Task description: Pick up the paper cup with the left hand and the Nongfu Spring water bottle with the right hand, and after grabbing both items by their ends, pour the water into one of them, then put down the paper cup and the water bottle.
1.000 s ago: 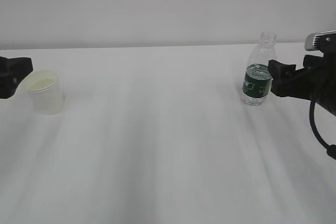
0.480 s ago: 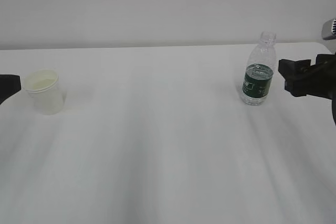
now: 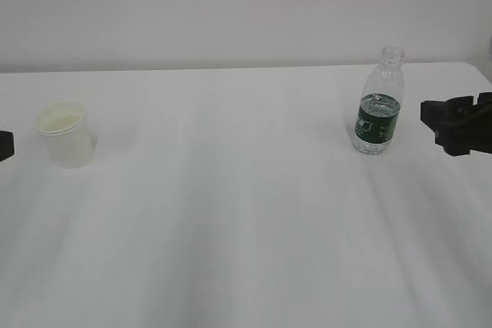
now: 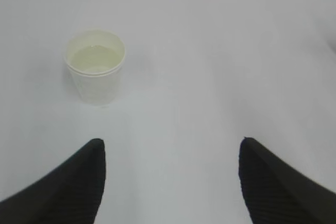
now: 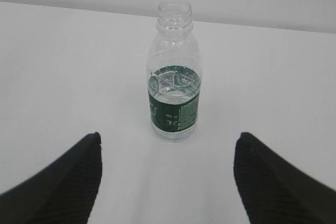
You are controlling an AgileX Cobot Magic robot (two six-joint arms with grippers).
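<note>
Exterior view shows a wide white table [image 3: 231, 213] with a pale wall behind it. On the left side of the table stands the small white paper cup [image 3: 66, 134] with a rolled rim and a pale cream inside. It stands upright. On the right side stands the small clear plastic Nongfu Spring water bottle [image 3: 378, 102] with a dark green label band and no cap. It is upright too. The cup and the bottle are well apart.

At the far left edge only a tiny black bit of the left hand [image 3: 4, 145] shows. It is beside the cup but not touching it. At the far right edge the black right hand [image 3: 460, 124] sticks in. It is near the bottle, with bare table between them.

Left wrist view looks down at the cup [image 4: 95, 65]. Two black fingers [image 4: 73, 182] of the left gripper [image 4: 170, 153] sit at the bottom corners, spread far apart. Nothing is between them but white table. The cup stands ahead of them and a little toward the left finger. A clear liquid lies in the bottom of the cup.

Right wrist view looks at the bottle [image 5: 174, 72]. The right gripper [image 5: 167, 145] also has its two black fingers [image 5: 273, 177] spread wide, holding nothing. The bottle stands ahead, about in the middle between them. Clear water [image 5: 176, 95] fills the bottle up to the top part of the green label.
</note>
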